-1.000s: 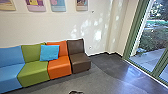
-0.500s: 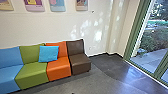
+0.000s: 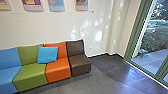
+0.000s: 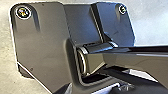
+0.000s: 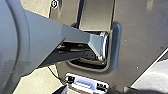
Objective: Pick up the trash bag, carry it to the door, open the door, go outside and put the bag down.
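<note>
Ahead of you, light-blue (image 3: 7,75), green (image 3: 30,73), orange (image 3: 58,70) and brown seats (image 3: 80,65) stand side by side along the wall (image 3: 57,27), a bright blue cushion (image 3: 47,55) leaning where green meets orange. On the right, green-framed glass (image 3: 136,32) looks out on paving (image 3: 148,60) and shrubs (image 3: 153,40). You can't tell where the trash bag is, nor whether your left gripper or right gripper is wide, narrow or holding anything.
</note>
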Motion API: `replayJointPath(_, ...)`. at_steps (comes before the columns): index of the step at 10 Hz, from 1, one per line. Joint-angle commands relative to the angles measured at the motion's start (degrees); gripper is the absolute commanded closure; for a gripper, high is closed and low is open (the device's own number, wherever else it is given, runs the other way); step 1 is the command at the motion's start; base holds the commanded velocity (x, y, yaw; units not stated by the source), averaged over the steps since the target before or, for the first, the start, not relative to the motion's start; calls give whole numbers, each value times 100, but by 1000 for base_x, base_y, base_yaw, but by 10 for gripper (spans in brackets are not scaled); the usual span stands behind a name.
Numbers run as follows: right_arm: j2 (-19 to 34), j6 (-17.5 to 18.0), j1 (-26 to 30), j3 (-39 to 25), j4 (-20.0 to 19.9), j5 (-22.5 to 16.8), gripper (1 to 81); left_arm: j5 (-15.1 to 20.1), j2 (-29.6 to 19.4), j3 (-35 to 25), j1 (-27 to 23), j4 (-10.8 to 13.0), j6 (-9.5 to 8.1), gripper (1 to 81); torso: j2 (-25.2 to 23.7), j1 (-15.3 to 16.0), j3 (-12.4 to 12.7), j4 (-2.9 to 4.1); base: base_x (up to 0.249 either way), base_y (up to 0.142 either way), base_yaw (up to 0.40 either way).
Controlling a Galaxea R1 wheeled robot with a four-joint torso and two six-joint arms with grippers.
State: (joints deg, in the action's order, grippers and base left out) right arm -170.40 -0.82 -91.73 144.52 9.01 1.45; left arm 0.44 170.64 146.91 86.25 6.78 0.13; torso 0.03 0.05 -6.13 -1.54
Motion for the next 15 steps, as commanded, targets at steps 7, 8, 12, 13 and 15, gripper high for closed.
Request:
replayJointPath(7,-40,-33,133,-57,66,-356,10,343,14,-48,-191,17,39,10,-3,0,0,0,100,0,0)
replayJointPath(8,-40,-33,133,-57,66,-356,10,343,23,-48,-191,17,31,10,-3,0,0,0,101,0,0)
replayJointPath(12,-32,-33,142,-57,57,-365,10,351,14,-48,-191,17,31,10,-3,2,0,0,83,0,0)
replayJointPath(13,-32,-33,142,-57,57,-365,10,343,5,-48,-191,-1,39,10,-3,2,0,0,0,0,0)
replayJointPath(15,-15,-33,142,-57,31,-374,10,351,-4,-48,-191,-19,31,10,-3,5,0,0,0,0,0)
